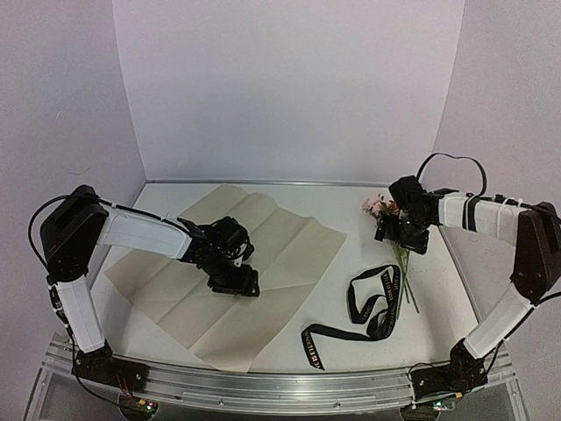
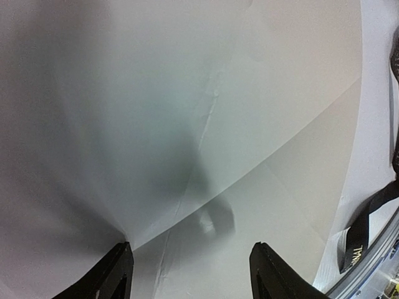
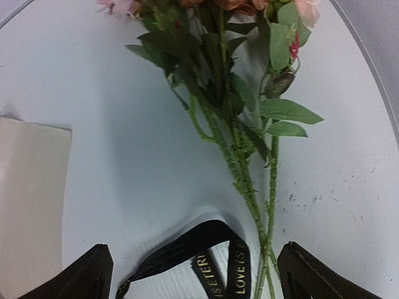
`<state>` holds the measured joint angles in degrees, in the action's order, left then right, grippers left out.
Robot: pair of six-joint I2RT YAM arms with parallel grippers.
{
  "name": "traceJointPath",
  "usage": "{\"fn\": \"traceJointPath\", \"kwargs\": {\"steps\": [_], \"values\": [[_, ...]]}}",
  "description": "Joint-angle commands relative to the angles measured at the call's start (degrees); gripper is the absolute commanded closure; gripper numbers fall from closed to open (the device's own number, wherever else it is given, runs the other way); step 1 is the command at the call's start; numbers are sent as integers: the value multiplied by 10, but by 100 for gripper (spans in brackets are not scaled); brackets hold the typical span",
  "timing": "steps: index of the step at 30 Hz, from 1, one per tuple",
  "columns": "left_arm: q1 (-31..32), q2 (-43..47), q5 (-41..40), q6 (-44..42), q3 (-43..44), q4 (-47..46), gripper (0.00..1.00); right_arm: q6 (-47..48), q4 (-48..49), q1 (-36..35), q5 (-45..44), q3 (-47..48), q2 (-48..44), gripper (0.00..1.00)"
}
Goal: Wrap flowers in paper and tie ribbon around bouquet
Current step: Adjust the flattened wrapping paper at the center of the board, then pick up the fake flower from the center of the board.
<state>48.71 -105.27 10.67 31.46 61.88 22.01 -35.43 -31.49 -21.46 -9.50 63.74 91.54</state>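
Your left gripper [image 2: 191,246] has its jaws spread with nothing between them. Both fingers point down at the paper [image 2: 218,93], low over it. The left fingertip [image 2: 121,252] sits right at the foot of a raised fold; you cannot tell from the wrist view whether it touches. From above, that gripper [image 1: 235,282] hangs over the middle of the paper [image 1: 294,250], which lies creased and mostly flat on the left half of the table [image 1: 351,215], turned at an angle to its edges.

Your right gripper [image 3: 194,246] is spread wide and holds nothing. Below its gap lie the lower stems of the flowers [image 3: 230,112] and a loop of the ribbon [image 3: 209,240], which sits just beside the stems. The blooms point away from the arm bases. From above, this gripper [image 1: 403,235] hovers over the flowers [image 1: 401,267] on the right side of the table, well clear of the paper's right edge. The ribbon [image 1: 372,303] lies looped beside the stems, its tail trailing toward the near edge of the paper.
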Motion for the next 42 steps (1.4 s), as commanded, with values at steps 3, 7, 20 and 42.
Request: {"fn": "traceJointPath", "kwargs": {"steps": [3, 7, 20, 42], "values": [[-15, -9, -20, -41, 66, 60, 32, 46, -5, 52, 2, 5, 33, 6], [-31, 5, -33, -47, 100, 61, 30, 64, -6, 74, 19, 7, 55, 5], [-164, -33, -36, -32, 116, 65, 30, 60, -29, 108, 87, 57, 133, 10], [-176, -157, 10, -37, 218, 72, 32, -54, -64, 110, 131, 74, 150, 17]]}}
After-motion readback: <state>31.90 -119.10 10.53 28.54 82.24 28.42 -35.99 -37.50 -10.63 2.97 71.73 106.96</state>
